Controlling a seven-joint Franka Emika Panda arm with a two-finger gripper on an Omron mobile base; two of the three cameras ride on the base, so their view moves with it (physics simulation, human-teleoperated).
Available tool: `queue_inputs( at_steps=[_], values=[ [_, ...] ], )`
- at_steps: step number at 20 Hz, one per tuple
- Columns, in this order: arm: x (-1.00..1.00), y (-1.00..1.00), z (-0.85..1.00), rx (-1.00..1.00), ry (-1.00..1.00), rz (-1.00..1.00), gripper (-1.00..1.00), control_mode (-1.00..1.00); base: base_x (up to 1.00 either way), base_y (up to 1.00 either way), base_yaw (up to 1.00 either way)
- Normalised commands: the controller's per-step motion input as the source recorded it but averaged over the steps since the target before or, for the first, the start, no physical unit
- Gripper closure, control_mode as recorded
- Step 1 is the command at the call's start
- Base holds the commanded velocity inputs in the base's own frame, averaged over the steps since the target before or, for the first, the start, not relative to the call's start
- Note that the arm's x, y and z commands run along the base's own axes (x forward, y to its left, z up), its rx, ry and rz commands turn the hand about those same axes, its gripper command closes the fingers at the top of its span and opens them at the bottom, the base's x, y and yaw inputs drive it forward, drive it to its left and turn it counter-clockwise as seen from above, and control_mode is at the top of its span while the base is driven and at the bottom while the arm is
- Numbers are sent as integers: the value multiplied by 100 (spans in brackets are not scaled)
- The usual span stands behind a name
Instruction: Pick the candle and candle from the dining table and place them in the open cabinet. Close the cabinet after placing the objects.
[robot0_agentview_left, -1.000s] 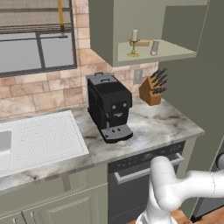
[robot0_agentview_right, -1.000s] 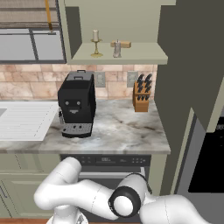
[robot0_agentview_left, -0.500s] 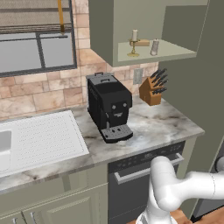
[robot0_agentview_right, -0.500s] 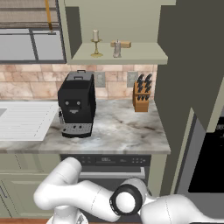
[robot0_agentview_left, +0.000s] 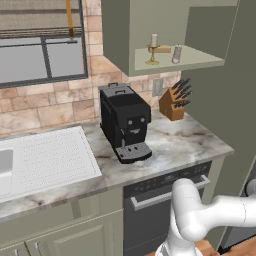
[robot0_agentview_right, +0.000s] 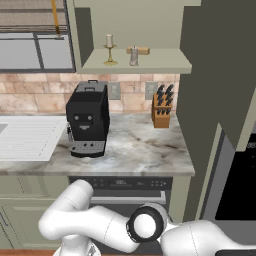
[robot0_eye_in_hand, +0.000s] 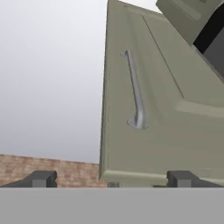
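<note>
The cream candle on its gold holder (robot0_agentview_left: 153, 49) (robot0_agentview_right: 109, 48) stands on the shelf of the open cabinet (robot0_agentview_left: 200, 58) (robot0_agentview_right: 165, 64). The stubby pale-grey candle (robot0_agentview_left: 176, 54) (robot0_agentview_right: 133, 56) stands just to its right on the same shelf. The cabinet's sage-green door (robot0_eye_in_hand: 153, 113) (robot0_agentview_right: 215, 70) hangs open at the right, and its silver bar handle (robot0_eye_in_hand: 136, 92) faces the hand camera. My gripper (robot0_eye_in_hand: 113, 179) is open and holds nothing, its dark fingertips (robot0_eye_in_hand: 41, 178) wide apart below the door's lower edge. The dining table is out of view.
A black coffee machine (robot0_agentview_left: 125, 122) (robot0_agentview_right: 87, 120) and a wooden knife block (robot0_agentview_left: 172, 102) (robot0_agentview_right: 161, 111) stand on the marble counter (robot0_agentview_left: 185, 145). A white sink drainboard (robot0_agentview_left: 45, 157) lies at the left. A small wooden block (robot0_agentview_left: 162, 49) lies behind the candles. The dishwasher front (robot0_agentview_left: 160, 192) sits below.
</note>
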Motion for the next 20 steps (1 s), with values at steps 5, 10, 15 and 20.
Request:
queue_inputs(
  at_steps=[5,10,15,20],
  values=[
    [0,-50,0,-1,0,0,-100,-100,0,0,0],
    [4,-17,0,-8,0,0,-100,-100,0,0,0],
    [9,18,0,-15,0,0,-100,-100,0,0,0],
    [0,48,0,-16,0,0,-100,-100,0,0,0]
  ],
)
